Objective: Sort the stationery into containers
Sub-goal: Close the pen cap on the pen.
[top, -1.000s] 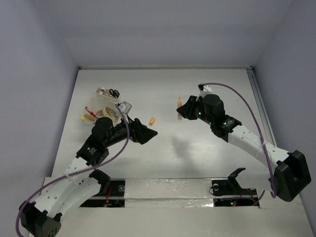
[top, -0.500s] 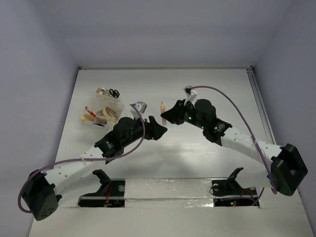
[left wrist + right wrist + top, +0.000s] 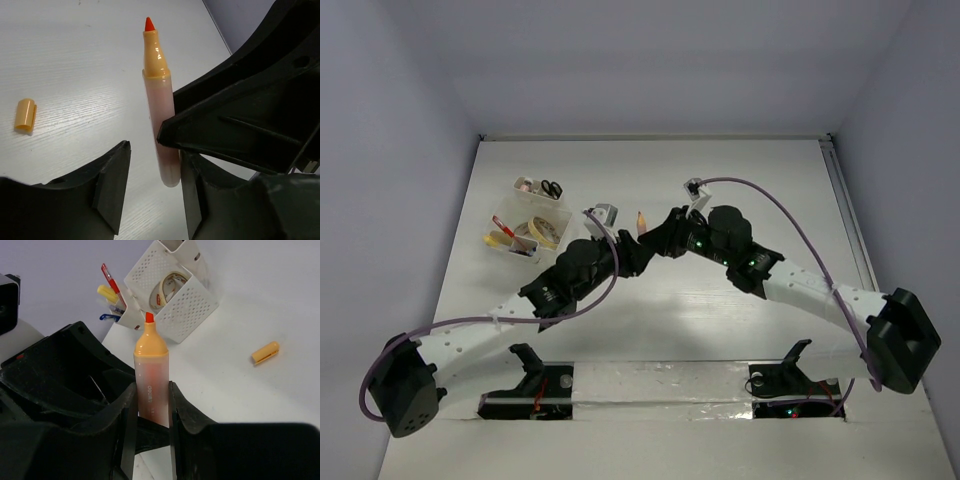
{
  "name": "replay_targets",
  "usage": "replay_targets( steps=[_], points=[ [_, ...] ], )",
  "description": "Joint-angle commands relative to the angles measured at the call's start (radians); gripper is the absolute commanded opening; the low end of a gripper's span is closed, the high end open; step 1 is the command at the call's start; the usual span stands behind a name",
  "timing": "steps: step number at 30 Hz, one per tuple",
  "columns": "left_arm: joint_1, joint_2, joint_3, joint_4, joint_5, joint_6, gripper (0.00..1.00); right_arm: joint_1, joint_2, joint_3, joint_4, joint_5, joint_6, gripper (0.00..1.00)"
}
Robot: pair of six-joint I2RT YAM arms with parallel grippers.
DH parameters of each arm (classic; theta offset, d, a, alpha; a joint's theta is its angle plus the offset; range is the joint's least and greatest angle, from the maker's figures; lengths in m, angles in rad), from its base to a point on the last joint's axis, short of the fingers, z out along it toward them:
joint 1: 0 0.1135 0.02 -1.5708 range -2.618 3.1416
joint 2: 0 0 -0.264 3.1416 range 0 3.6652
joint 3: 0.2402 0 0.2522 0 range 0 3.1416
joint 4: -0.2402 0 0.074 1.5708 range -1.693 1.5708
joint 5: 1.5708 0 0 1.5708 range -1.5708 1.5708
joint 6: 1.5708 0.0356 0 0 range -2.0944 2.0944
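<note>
An uncapped orange highlighter (image 3: 151, 370) stands upright, tip up, with my right gripper (image 3: 151, 387) shut on its barrel. The two grippers meet over the table's middle in the top view, where the highlighter (image 3: 641, 221) pokes up between them. My left gripper (image 3: 153, 154) straddles the highlighter's (image 3: 159, 120) lower end. Its right finger (image 3: 192, 200) touches the barrel, and a gap remains on the left side. The orange cap (image 3: 25, 115) lies loose on the table. The containers (image 3: 172, 295), white perforated boxes, hold a tape roll (image 3: 166, 287) and a red pen (image 3: 107, 277).
The containers (image 3: 533, 216) sit at the table's left with scissors (image 3: 551, 187) in the far box. The cap (image 3: 265, 352) lies to the right of them in the right wrist view. The right gripper's black body (image 3: 250, 110) fills the right of the left wrist view.
Both arms have swung towards the table's middle and met. The right gripper brought the highlighter to the left gripper, whose jaws have narrowed around its lower end.
</note>
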Motion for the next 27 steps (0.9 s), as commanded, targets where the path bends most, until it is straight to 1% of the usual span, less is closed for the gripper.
replay_targets(
  steps=[1, 2, 3, 5, 6, 7, 10, 12, 13, 14, 16, 17, 19, 22, 25, 27],
  points=[
    [-0.019, 0.0, 0.018, 0.084, -0.045, 0.02, 0.37, 0.028, 0.016, 0.014, 0.05, -0.002, 0.004, 0.02],
    [-0.019, 0.0, 0.018, 0.087, -0.05, 0.021, 0.33, 0.028, 0.02, 0.017, 0.049, -0.002, 0.006, 0.02],
    [-0.028, 0.002, 0.017, 0.086, -0.056, 0.023, 0.24, 0.037, 0.023, 0.019, 0.052, 0.0, 0.007, 0.02],
    [-0.028, 0.005, 0.015, 0.081, -0.057, 0.021, 0.16, 0.037, 0.026, 0.017, 0.053, 0.007, 0.009, 0.02],
    [-0.028, 0.003, 0.014, 0.078, -0.059, 0.021, 0.09, 0.037, 0.024, 0.017, 0.052, 0.012, 0.009, 0.02],
    [-0.028, -0.008, 0.007, 0.075, -0.068, 0.02, 0.0, 0.037, 0.026, 0.019, 0.05, 0.014, 0.011, 0.02],
    [-0.028, -0.044, -0.014, 0.064, -0.094, 0.024, 0.0, 0.037, 0.027, 0.019, 0.042, 0.02, 0.009, 0.03],
    [-0.028, -0.064, -0.016, 0.046, -0.111, 0.037, 0.0, 0.037, 0.029, 0.022, 0.026, 0.024, 0.008, 0.09],
    [-0.028, -0.09, -0.017, 0.035, -0.116, 0.043, 0.0, 0.037, 0.024, 0.022, 0.018, 0.029, 0.0, 0.17],
    [-0.028, -0.104, -0.019, 0.011, -0.114, 0.049, 0.0, 0.037, 0.021, 0.023, 0.01, 0.031, -0.008, 0.34],
    [-0.028, -0.159, -0.011, -0.032, -0.132, 0.072, 0.0, 0.037, -0.002, 0.045, -0.062, 0.072, -0.049, 0.48],
    [-0.028, -0.178, -0.006, -0.084, -0.14, 0.078, 0.0, 0.037, -0.014, 0.049, -0.085, 0.09, -0.063, 0.57],
    [-0.028, -0.239, 0.013, -0.142, -0.162, 0.101, 0.0, 0.037, -0.049, 0.056, -0.131, 0.126, -0.1, 0.63],
    [-0.028, -0.305, 0.049, -0.294, -0.218, 0.11, 0.0, 0.016, -0.063, 0.056, -0.154, 0.162, -0.117, 0.63],
    [-0.028, -0.36, 0.085, -0.349, -0.229, 0.095, 0.0, 0.006, -0.039, 0.051, -0.169, 0.192, -0.106, 0.63],
    [-0.028, -0.386, 0.115, -0.409, -0.229, 0.093, 0.0, 0.006, 0.012, 0.063, -0.183, 0.218, -0.097, 0.63]
  ],
)
